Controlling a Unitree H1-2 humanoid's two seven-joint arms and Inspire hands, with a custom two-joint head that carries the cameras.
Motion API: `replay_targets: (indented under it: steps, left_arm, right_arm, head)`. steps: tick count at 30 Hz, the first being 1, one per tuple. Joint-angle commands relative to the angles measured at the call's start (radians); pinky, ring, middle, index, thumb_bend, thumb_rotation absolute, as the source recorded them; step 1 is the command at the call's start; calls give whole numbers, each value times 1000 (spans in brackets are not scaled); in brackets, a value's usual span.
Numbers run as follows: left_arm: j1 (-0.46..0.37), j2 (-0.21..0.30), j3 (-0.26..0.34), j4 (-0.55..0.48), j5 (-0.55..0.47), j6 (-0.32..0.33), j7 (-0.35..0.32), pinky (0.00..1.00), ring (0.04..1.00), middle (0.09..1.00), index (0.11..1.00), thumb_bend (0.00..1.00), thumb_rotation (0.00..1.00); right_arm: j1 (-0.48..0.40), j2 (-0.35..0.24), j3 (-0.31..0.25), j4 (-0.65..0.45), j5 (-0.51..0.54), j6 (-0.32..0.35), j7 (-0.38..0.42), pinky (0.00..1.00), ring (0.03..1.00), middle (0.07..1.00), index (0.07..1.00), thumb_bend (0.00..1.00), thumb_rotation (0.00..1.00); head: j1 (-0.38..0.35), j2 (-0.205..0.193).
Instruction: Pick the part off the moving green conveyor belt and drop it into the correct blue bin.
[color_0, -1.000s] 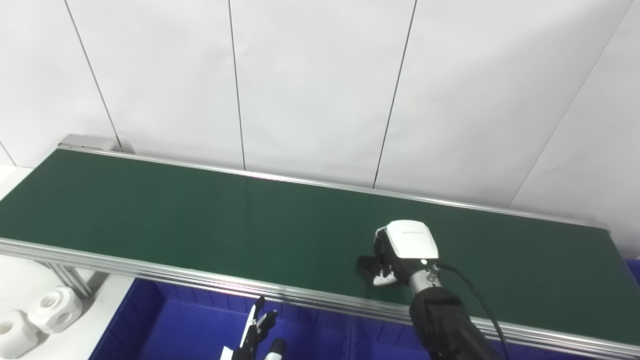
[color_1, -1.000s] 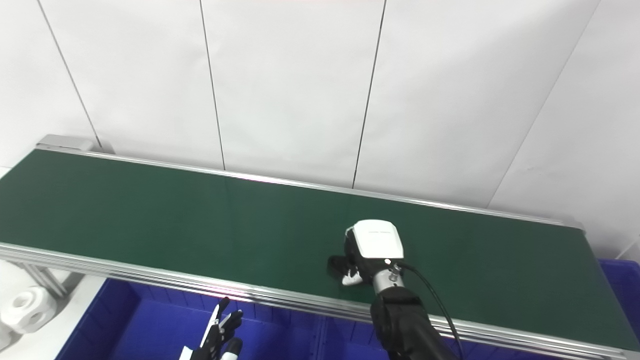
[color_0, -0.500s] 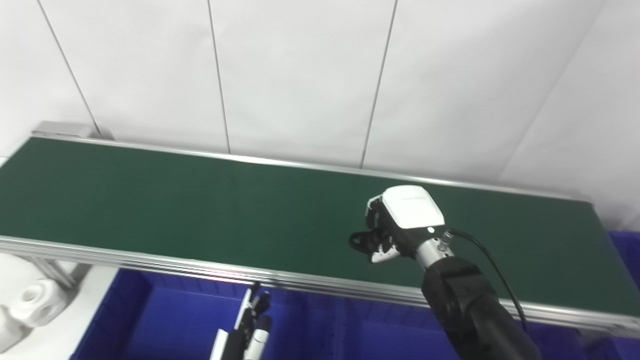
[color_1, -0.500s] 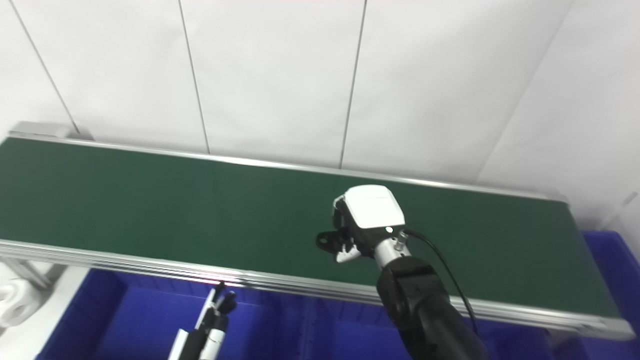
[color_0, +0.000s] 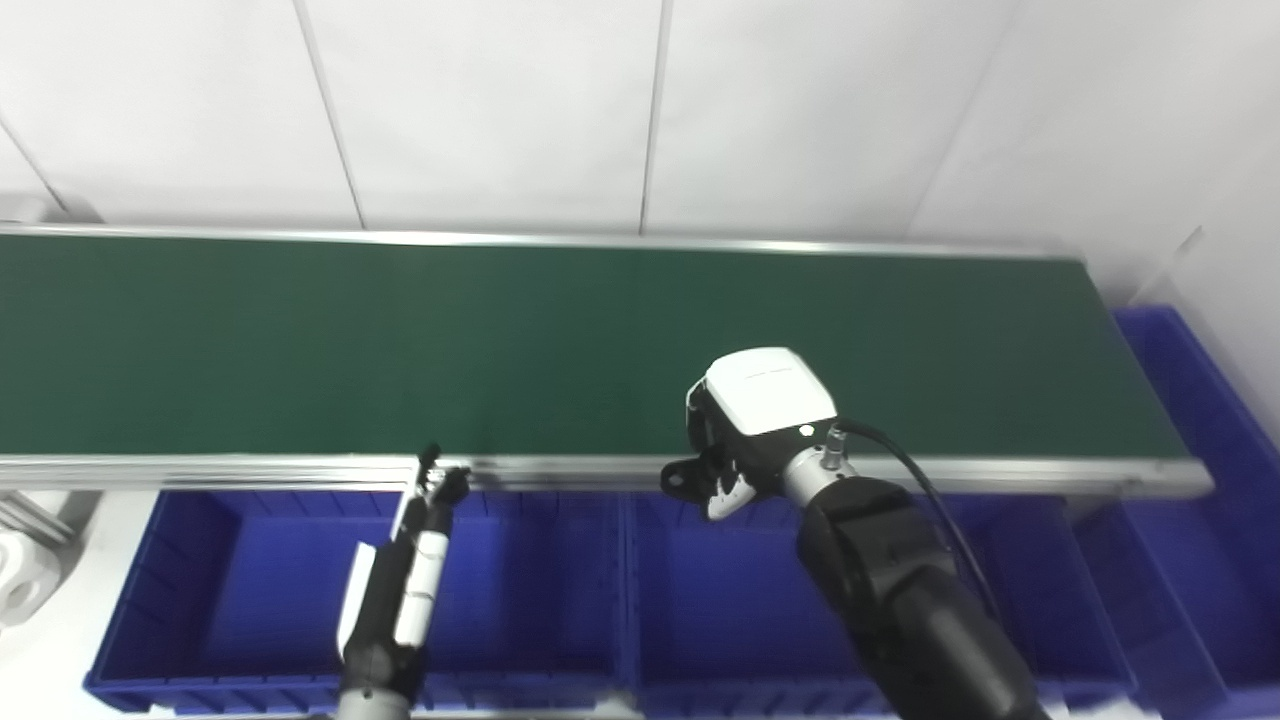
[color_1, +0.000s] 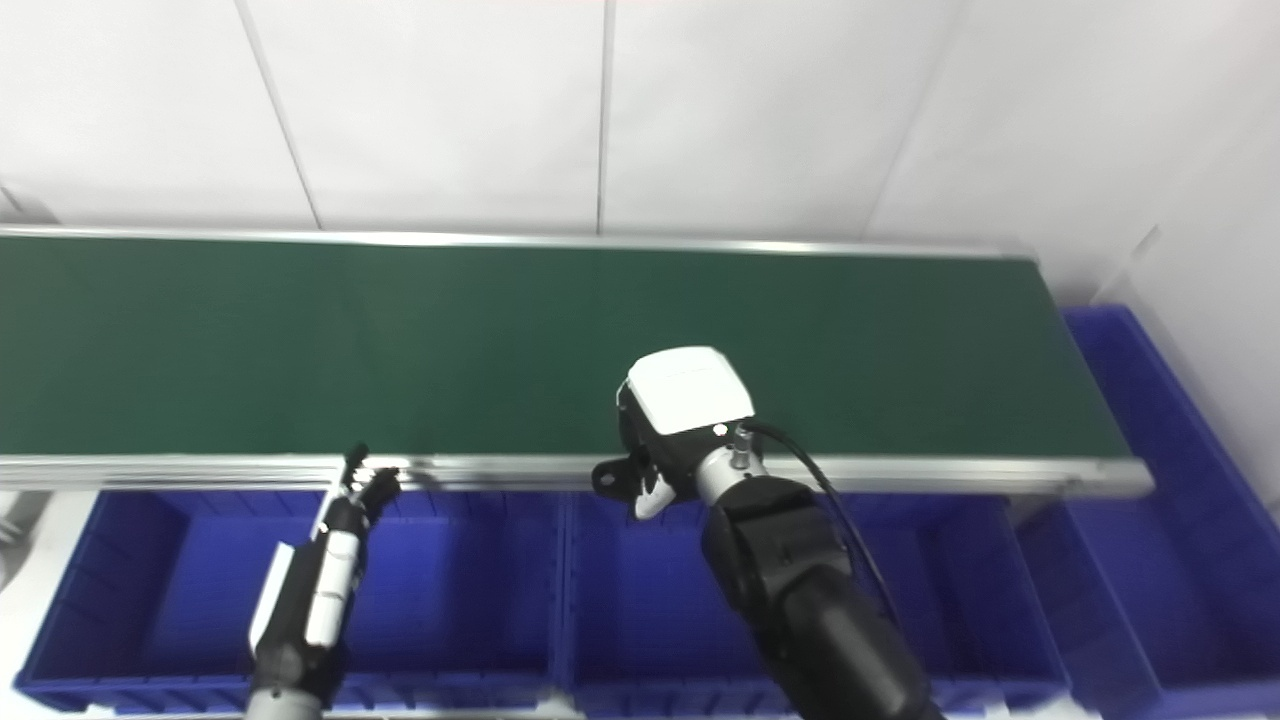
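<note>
Part (color_0: 724, 494), small and black, pinched under the curled fingers (color_0: 700, 478) of the right hand (color_0: 757, 430); only an end with a hole visible, shape not clear. Held at the near rail of the green conveyor belt (color_0: 300, 340), just past its edge and over the far wall of the middle blue bin (color_0: 700, 610). Left hand (color_0: 432, 492) raised edge-on over the left blue bin (color_0: 250, 590), fingers straight and close together, tips near the belt's rail, holding nothing that can be seen; whether fully closed cannot be told. Another blue bin (color_0: 1190, 400) beyond the belt's right end. White ringed parts (color_0: 15, 585) on the table at far left, well apart from both hands.
</note>
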Motion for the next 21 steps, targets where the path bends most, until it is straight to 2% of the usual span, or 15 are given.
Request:
replay_targets:
  steps: [1, 6, 9, 12, 16, 19, 20, 21]
  left_arm:
    - [-19, 1, 0, -49, -5, 8, -15, 1000, 914, 917, 1000, 407, 1000]
    - [-21, -2, -1, -66, -1, 34, -18, 1000, 916, 914, 1000, 388, 1000]
    - [-21, -6, -3, -71, 1, 45, -17, 1000, 916, 911, 1000, 383, 1000]
    - [-16, -11, -4, -72, 3, 44, -14, 1000, 915, 903, 1000, 382, 1000]
    - [-10, -14, -7, -69, 4, 39, -14, 1000, 913, 895, 1000, 383, 1000]
    - [-3, -14, -12, -71, 13, 33, -11, 1000, 908, 893, 1000, 376, 1000]
    - [0, -16, -13, -71, 20, 30, -7, 995, 894, 889, 1000, 361, 1000]
    - [3, -18, -14, -70, 23, 25, -4, 994, 892, 888, 1000, 359, 1000]
  right_arm:
    - [4, 15, -18, -14, -36, -13, -23, 134, 198, 470, 484, 527, 0]
    - [54, 41, -15, -3, -66, -30, -33, 160, 229, 471, 484, 526, 0]
    - [82, 51, -22, 6, -52, -34, -51, 187, 262, 424, 516, 518, 0]
    - [106, 55, -24, 25, -52, -38, -78, 173, 249, 405, 518, 515, 0]
    - [121, 51, -27, 55, -49, -43, -125, 177, 250, 469, 488, 523, 0]
    - [133, 52, -34, 72, -51, -36, -157, 245, 336, 481, 493, 524, 10]
    - [138, 53, -33, 78, -68, -30, -171, 359, 483, 617, 664, 819, 392]
    - [144, 55, -34, 82, -83, -25, -183, 377, 505, 635, 684, 855, 432]
  head:
    - [4, 6]
    - [10, 18]
    - [17, 18]
    - [30, 13]
    - [52, 5]
    - [71, -2]
    - [72, -2]
    - [78, -3]
